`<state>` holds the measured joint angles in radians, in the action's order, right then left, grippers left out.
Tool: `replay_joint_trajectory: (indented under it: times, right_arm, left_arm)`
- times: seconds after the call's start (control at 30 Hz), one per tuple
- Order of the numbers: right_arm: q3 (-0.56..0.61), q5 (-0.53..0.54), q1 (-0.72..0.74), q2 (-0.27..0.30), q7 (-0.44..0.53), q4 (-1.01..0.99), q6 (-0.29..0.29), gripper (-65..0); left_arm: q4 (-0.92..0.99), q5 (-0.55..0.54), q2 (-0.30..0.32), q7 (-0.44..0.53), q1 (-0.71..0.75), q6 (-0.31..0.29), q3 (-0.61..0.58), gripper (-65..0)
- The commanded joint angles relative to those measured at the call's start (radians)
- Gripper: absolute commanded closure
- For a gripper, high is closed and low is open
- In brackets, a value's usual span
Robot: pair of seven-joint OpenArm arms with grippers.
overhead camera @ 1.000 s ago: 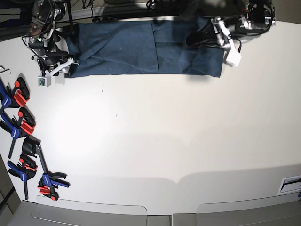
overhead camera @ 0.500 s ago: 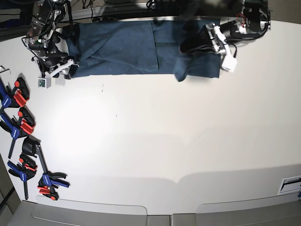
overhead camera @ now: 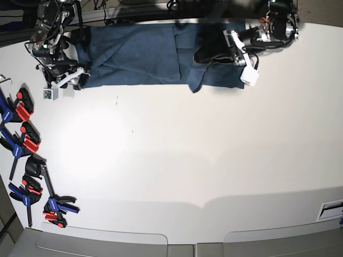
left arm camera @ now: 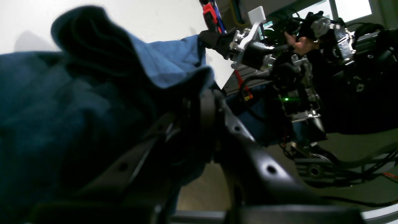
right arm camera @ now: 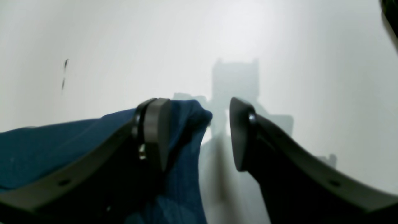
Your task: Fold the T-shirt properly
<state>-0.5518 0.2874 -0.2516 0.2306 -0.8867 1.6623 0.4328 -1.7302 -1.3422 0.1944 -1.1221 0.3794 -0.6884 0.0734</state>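
The dark navy T-shirt (overhead camera: 134,56) lies as a long flat band along the table's far edge. My left gripper (overhead camera: 206,55) is shut on the shirt's right end and holds it lifted and doubled back over the band. In the left wrist view the cloth (left arm camera: 62,118) bunches over and around the shut fingers (left arm camera: 199,115). My right gripper (overhead camera: 75,80) sits at the shirt's left end. In the right wrist view it (right arm camera: 200,133) is open, and the shirt's corner (right arm camera: 186,124) lies against the left finger (right arm camera: 155,130).
Several blue and red clamps (overhead camera: 24,139) lie along the left edge of the white table (overhead camera: 187,150). A small white camera housing is mounted on the right gripper. A label (overhead camera: 329,209) sits at the front right edge.
My left gripper has moved left with the shirt's right end, lifting it and folding it back over the band. The right arm has not moved.
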Motion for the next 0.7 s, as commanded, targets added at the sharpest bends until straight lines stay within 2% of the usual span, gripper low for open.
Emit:
replay_joint_trajectory:
  times: [0.0, 0.1, 0.13, 0.2, 0.23, 0.27, 0.43, 0.57, 0.67]
  right_arm:
    - [-0.005, 0.011, 0.008, 0.016, 0.019, 0.015, 0.0, -28.2]
    - [-0.005, 0.011, 0.008, 0.016, 0.019, 0.015, 0.0, -28.2]
    - [-0.005, 0.011, 0.008, 0.016, 0.019, 0.015, 0.0, -28.2]
    - [-0.005, 0.011, 0.008, 0.016, 0.019, 0.015, 0.0, -28.2]
    - [-0.005, 0.011, 0.008, 0.016, 0.019, 0.015, 0.0, -28.2]
    - [-0.005, 0.011, 0.008, 0.016, 0.019, 0.015, 0.0, -28.2]
    - [-0.005, 0.011, 0.008, 0.016, 0.019, 0.015, 0.0, -28.2]
    - [-0.005, -0.014, 0.008, 0.017, 0.018, 0.015, -0.007, -28.3]
    - [-0.006, -0.031, 0.005, 0.029, 0.016, 0.015, -0.042, -35.0]
  left_arm:
    - [-0.018, -0.038, 0.003, 0.006, -0.002, -0.01, 0.002, 0.0]
    - [-0.018, -0.038, 0.003, -0.002, -0.002, -0.01, 0.002, 0.0]
    - [-0.018, -0.038, 0.003, -0.004, -0.002, -0.01, 0.002, -6.1]
    - [-0.018, -0.039, 0.003, -0.007, -0.002, -0.01, -0.006, -23.4]
    - [-0.018, -0.039, 0.003, -0.007, -0.002, -0.01, -0.013, -28.1]
    - [-0.018, -0.039, 0.003, -0.007, -0.002, -0.01, -0.023, -29.6]
    - [-0.018, -0.039, 0.003, -0.006, -0.003, -0.01, -0.083, -29.6]
    - [-0.018, -0.038, 0.003, -0.006, -0.003, -0.01, -0.087, -29.6]
    - [-0.018, -0.034, 0.009, -0.007, -0.003, -0.01, -0.087, -29.6]
